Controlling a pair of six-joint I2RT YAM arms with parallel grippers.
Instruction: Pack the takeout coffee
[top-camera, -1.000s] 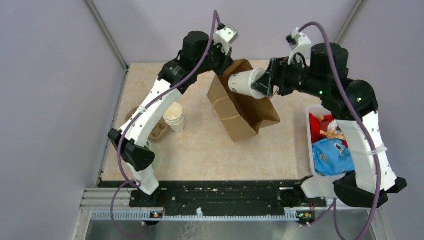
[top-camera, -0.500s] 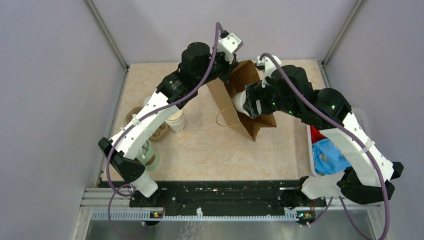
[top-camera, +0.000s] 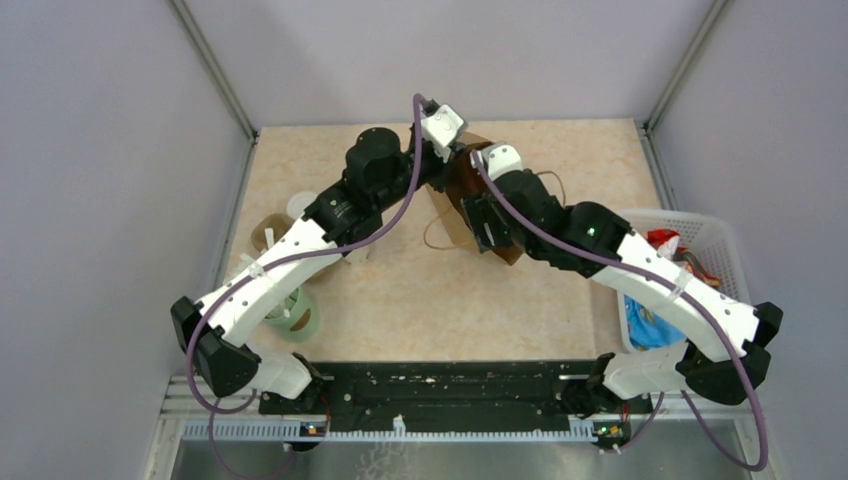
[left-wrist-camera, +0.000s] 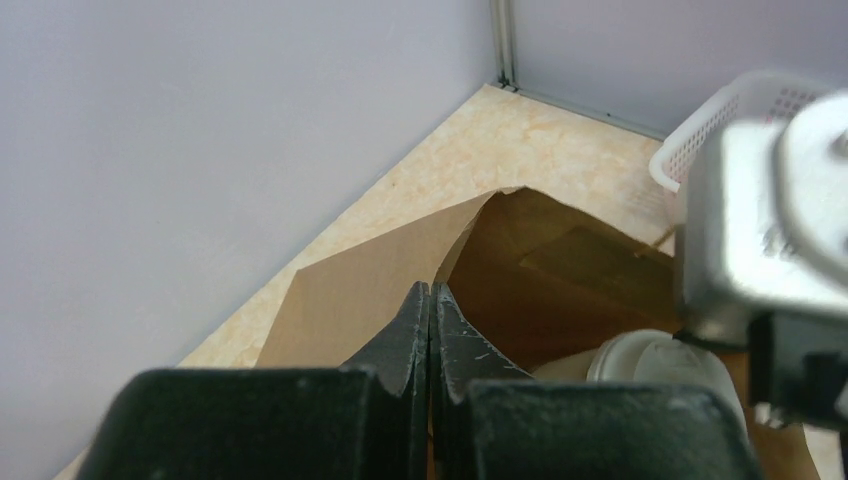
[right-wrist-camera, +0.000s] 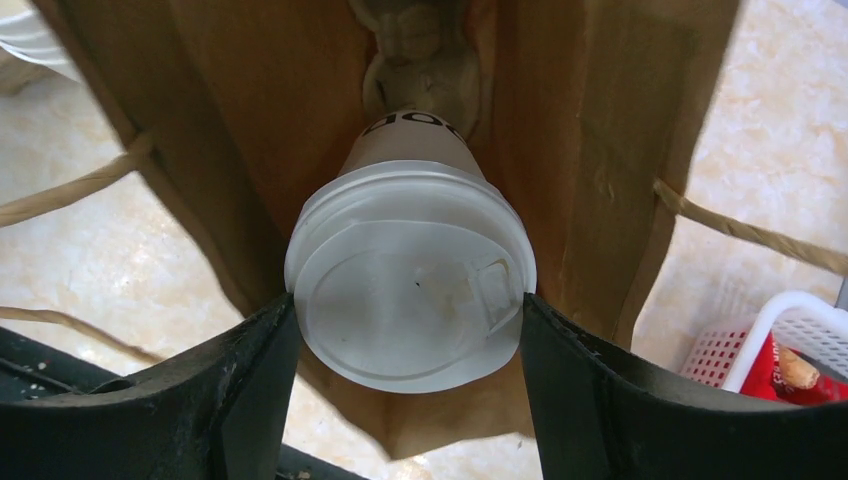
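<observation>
The takeout coffee (right-wrist-camera: 410, 275) had just entered the brown paper bag (right-wrist-camera: 590, 150), right gripper (right-wrist-camera: 405, 305) still clasping it, left gripper (left-wrist-camera: 430, 300) pinching the rim; release remained.

dark print on the side of the cup (right-wrist-camera: 408, 150), just above the lid (right-wrist-camera: 410, 290), partly hidden, upside down, too cut off to read

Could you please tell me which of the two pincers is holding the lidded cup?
The right pincer: it grips the takeout coffee by its lid, inside the brown paper bag. The left pincer is pinched shut on the bag's rim.
</observation>
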